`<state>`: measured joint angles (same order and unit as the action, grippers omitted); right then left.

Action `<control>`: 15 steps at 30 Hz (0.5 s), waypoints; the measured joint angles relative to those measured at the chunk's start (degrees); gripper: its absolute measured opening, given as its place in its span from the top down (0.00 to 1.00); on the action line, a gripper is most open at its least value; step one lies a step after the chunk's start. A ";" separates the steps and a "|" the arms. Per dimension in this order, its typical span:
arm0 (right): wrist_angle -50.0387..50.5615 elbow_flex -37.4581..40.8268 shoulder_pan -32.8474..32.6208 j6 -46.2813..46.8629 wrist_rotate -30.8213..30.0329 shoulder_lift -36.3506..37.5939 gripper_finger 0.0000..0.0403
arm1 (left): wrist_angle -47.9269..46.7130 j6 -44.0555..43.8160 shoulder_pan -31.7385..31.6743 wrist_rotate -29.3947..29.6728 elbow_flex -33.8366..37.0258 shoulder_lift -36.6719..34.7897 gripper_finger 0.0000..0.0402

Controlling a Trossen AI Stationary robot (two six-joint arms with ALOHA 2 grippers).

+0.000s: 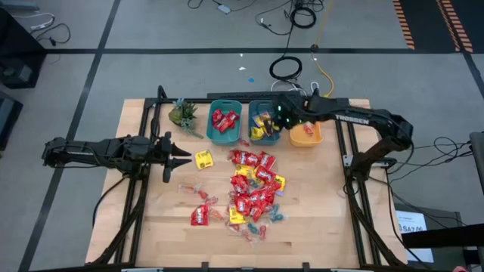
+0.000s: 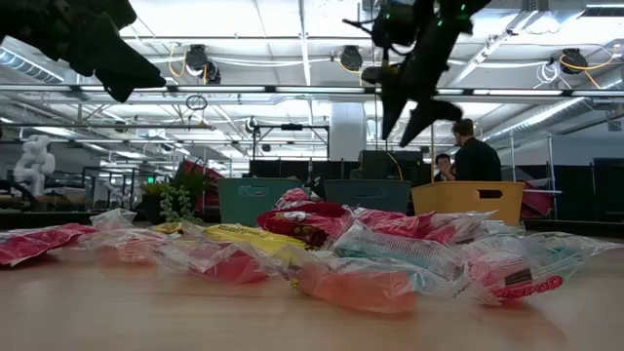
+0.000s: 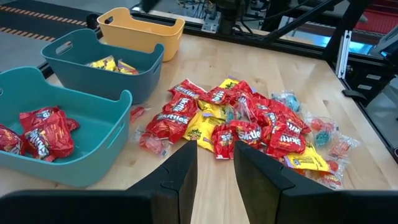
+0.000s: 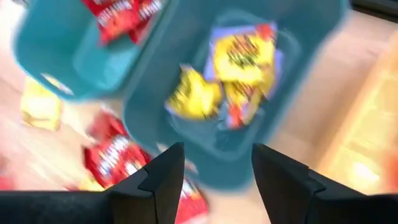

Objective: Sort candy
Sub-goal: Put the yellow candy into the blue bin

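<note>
Wooden table (image 1: 318,204) bears candy (image 1: 249,189), three bins (image 1: 224,121), plant (image 1: 183,113).

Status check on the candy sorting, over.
Right hand open, empty, above the middle bin holding yellow packets. Left hand open, empty, waiting at table's left side. Candy pile unsorted mid-table. Nothing in the way.

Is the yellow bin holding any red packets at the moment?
No, the yellow bin holds a reddish candy in a clear wrapper; red packets lie in the near teal bin.
</note>
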<state>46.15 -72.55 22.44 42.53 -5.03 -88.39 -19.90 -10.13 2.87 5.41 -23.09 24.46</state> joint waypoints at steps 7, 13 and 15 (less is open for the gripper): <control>8.77 4.57 -12.31 15.02 -3.83 2.92 0.55 | 0.02 0.02 0.00 0.00 0.00 0.00 0.72; 2.55 14.35 -22.88 32.95 -3.60 3.93 0.60 | 0.07 0.00 0.02 -0.02 0.00 0.01 0.72; -2.31 17.16 -25.77 38.06 -3.62 3.97 0.61 | 0.09 -0.02 0.00 0.00 0.00 0.01 0.72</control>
<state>43.84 -55.40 -3.33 80.59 -8.65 -84.42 -19.81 -10.15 2.87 5.41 -23.09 24.47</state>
